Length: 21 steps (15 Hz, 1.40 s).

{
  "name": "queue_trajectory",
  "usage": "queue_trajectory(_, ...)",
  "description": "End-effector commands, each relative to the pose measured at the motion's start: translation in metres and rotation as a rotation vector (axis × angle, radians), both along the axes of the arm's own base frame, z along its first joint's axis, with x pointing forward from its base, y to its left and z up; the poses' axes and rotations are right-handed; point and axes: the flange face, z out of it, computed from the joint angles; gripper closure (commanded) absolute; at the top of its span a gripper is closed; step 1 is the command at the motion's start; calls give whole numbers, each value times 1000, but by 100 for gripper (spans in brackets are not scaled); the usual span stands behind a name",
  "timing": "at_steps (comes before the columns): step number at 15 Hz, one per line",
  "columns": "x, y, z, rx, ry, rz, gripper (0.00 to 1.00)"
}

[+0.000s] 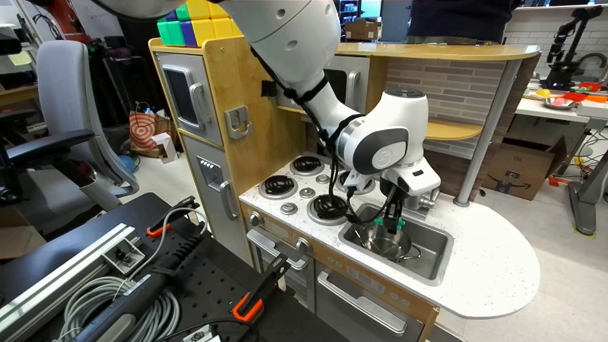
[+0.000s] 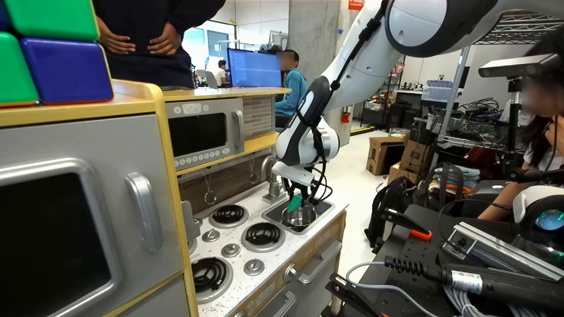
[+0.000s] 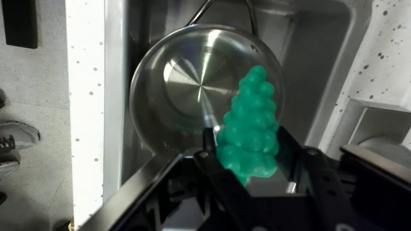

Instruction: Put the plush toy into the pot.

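Note:
The plush toy (image 3: 250, 122) is a bumpy green cone-shaped lump. My gripper (image 3: 245, 138) is shut on it, one black finger on each side, with its narrow end pointing away from the wrist. The toy also shows green at the fingers in both exterior views (image 1: 402, 223) (image 2: 295, 203). The pot (image 3: 189, 83), round, shiny and silver with wire handles, stands upright in the sink basin; it also shows in both exterior views (image 1: 382, 242) (image 2: 302, 219). My gripper holds the toy over the pot's rim side, above its opening. The pot's inside looks bare in the wrist view.
The rectangular metal sink (image 1: 441, 256) has walls close around the pot. A faucet (image 2: 269, 169) stands behind it. Stove burners (image 1: 327, 209) and knobs lie beside it. A wooden shelf (image 1: 451, 129) and tall toy cabinet (image 1: 256, 104) stand near the arm.

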Motion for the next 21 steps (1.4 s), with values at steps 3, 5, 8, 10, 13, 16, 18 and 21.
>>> queue_trajectory(3,11,-2,-3,-40,71,20,77)
queue_trajectory(5,14,-3,-4,-27,70,31,27)
queue_trajectory(8,17,-1,-4,-9,61,41,13)
queue_trajectory(10,12,11,6,34,54,77,1)
queue_trajectory(13,-9,23,31,75,52,130,0)
queue_trajectory(16,-26,24,60,115,30,185,0)
queue_trajectory(18,-39,22,82,129,2,206,0)
queue_trajectory(21,-28,17,78,127,12,200,0)
